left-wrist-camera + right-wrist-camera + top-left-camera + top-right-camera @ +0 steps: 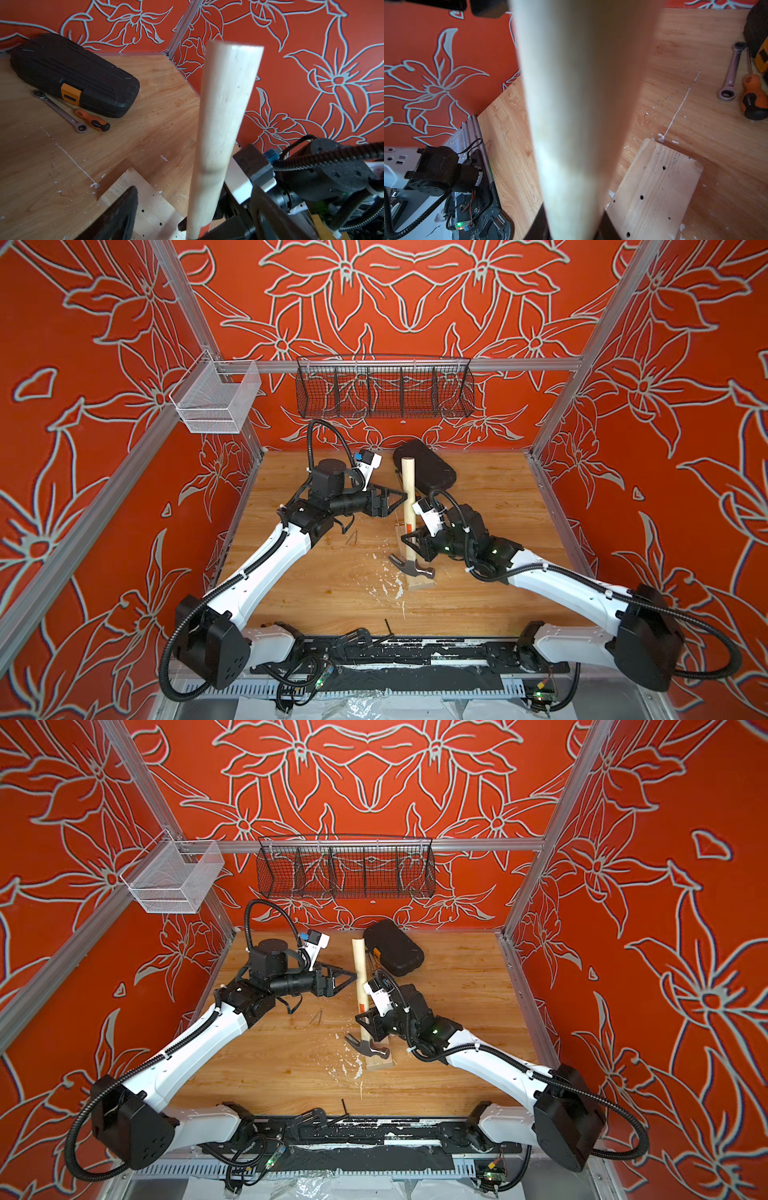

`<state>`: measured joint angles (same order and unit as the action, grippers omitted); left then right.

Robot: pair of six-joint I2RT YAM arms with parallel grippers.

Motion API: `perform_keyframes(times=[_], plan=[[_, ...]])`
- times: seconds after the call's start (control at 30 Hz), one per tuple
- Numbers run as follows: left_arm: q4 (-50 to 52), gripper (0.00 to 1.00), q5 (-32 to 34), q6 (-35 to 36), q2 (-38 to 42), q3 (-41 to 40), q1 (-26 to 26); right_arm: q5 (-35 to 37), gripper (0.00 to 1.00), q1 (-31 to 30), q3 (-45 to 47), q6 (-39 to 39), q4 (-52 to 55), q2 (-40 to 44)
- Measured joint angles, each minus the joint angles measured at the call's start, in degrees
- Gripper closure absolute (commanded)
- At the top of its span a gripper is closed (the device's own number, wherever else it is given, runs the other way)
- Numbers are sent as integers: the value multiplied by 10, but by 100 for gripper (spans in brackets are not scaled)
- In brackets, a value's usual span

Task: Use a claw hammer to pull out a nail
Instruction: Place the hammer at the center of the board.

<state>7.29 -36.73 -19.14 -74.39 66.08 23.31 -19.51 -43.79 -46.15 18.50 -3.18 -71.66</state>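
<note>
Stiff, likely head-heavy claw hammer (408, 485): right gripper (411, 542) clamps it near the head; left gripper (398, 501), wide at nine o'clock, should take the free end.

The claw hammer (409, 493) has a smooth matt wooden handle and shiny steel head.

Open tabletop (324, 601) at front and far right; claw hammer (409, 497) upright mid-table (black case (428, 472) behind)
</note>
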Motion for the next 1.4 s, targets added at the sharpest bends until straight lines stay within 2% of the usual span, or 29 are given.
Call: perform_keyframes(times=[0.2, 0.4, 0.73, 1.07, 1.4], plan=[[10, 18, 27, 8, -8, 27, 32, 4, 100, -6, -2, 0, 6, -19], [35, 21, 96, 16, -9, 53, 61, 31, 100, -10, -5, 0, 9, -19], [60, 30, 177, 11, -45, 70, 75, 54, 100, -21, -10, -3, 12, -19], [63, 39, 189, 11, -57, 78, 93, 59, 100, -26, -10, -7, 13, -19], [73, 58, 213, 12, -57, 87, 103, 80, 100, -28, -10, -16, 16, -18]])
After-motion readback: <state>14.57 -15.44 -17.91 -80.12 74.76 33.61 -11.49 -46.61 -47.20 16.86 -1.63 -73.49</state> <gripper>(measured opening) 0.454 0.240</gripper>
